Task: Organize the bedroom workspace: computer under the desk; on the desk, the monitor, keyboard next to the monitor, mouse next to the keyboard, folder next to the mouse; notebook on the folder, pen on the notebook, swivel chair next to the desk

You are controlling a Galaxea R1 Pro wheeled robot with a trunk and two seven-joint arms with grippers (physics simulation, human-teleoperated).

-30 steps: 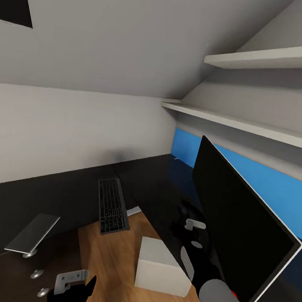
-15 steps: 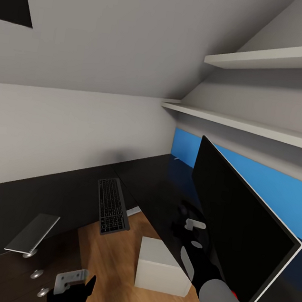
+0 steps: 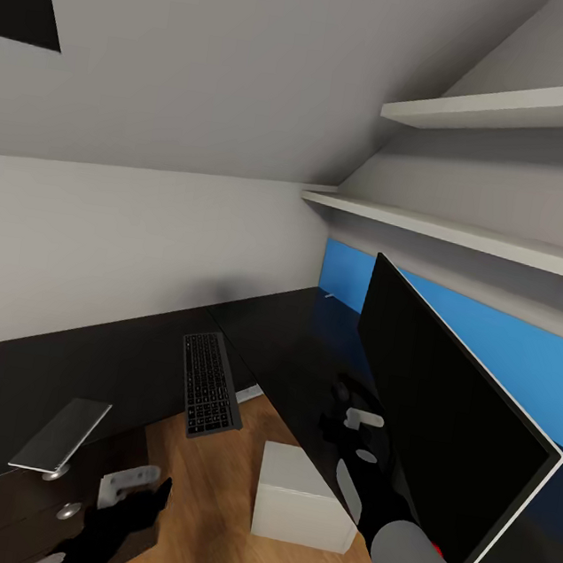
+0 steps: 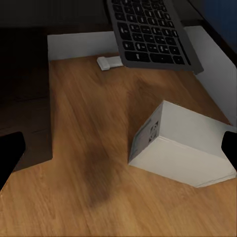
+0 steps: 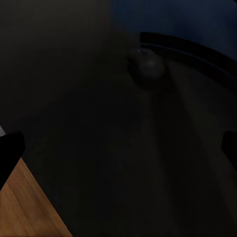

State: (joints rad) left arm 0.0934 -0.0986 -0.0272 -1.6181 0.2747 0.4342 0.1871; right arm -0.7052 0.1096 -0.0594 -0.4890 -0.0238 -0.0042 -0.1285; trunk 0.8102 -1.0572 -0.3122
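My left gripper (image 3: 132,484) sits at the lower left of the head view, in front of the drawer unit (image 3: 34,515), fingers spread and holding nothing; in its wrist view the two dark fingertips (image 4: 10,153) stand far apart at the frame's edges. My right gripper (image 3: 361,418) lies low and right of centre, over the black bench (image 3: 127,358), likewise released and empty. The computer (image 3: 300,499) rests on the wood floor (image 3: 205,504) at lower centre, in the angle of the bench. The mouse (image 5: 145,64) lies on the bench just beside the monitor's curved stand (image 5: 197,54). A grey slab (image 3: 61,434) lies at the bench's near left edge. The keyboard (image 3: 209,383) overhangs the bench edge near centre. The monitor (image 3: 440,429) fills the right, with white shelves (image 3: 467,236) above.
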